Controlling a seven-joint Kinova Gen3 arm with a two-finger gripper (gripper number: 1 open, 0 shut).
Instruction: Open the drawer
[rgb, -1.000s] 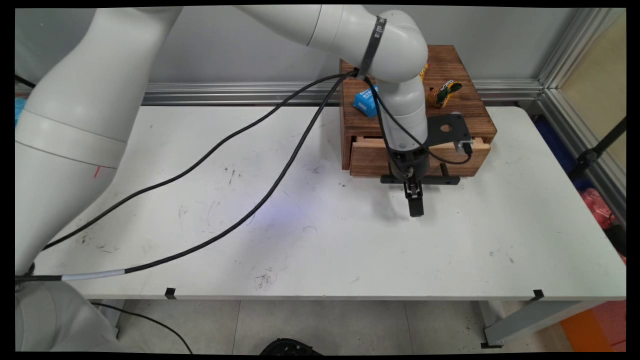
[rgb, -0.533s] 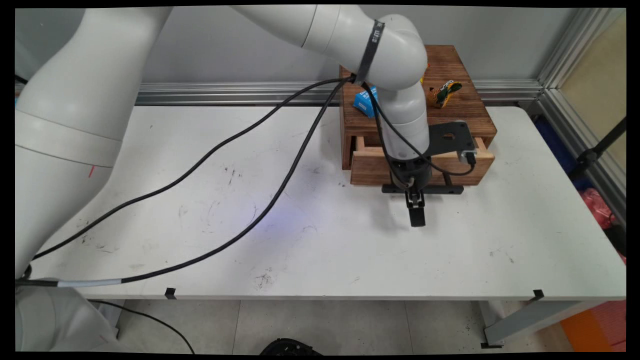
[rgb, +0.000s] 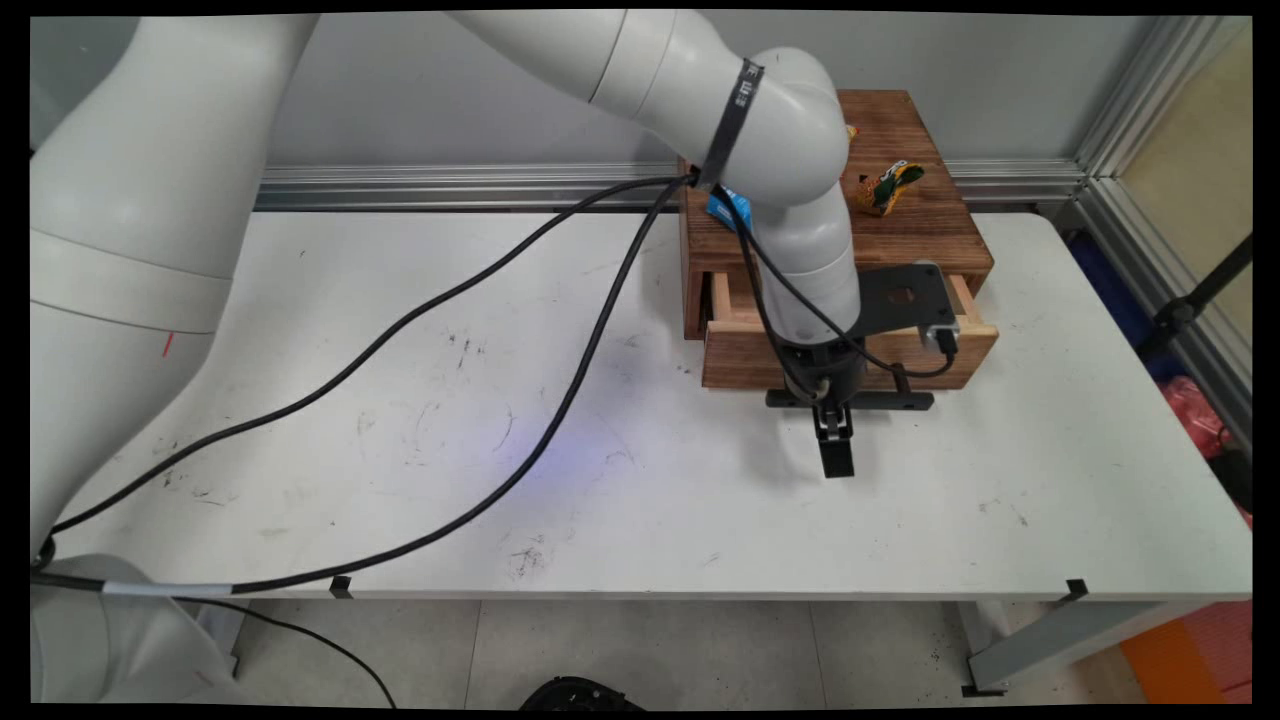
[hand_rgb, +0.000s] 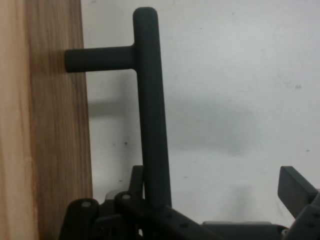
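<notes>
A dark wooden box (rgb: 925, 225) stands at the table's back right, its light-wood drawer (rgb: 740, 355) pulled partly out toward the near side. In the main view my gripper (rgb: 833, 425) points down at the drawer's black bar handle (rgb: 895, 401). It is open, with one finger between handle and drawer front and the other finger (rgb: 836, 458) out on the near side. In the hand view the handle (hand_rgb: 150, 100) runs up from the linkage beside the drawer front (hand_rgb: 55, 125), and the far finger (hand_rgb: 295, 192) stands well to the right. My gripper (hand_rgb: 215, 187) holds nothing.
On the box top lie a blue packet (rgb: 720, 207), partly hidden by the arm, and a yellow-green wrapper (rgb: 885, 185). Two black cables (rgb: 450, 290) hang across the white table (rgb: 650, 520). A black camera bracket (rgb: 905, 295) sticks out from the wrist over the drawer.
The gripper has moved toward the table's near side, and the drawer has slid further out of the box with it.
</notes>
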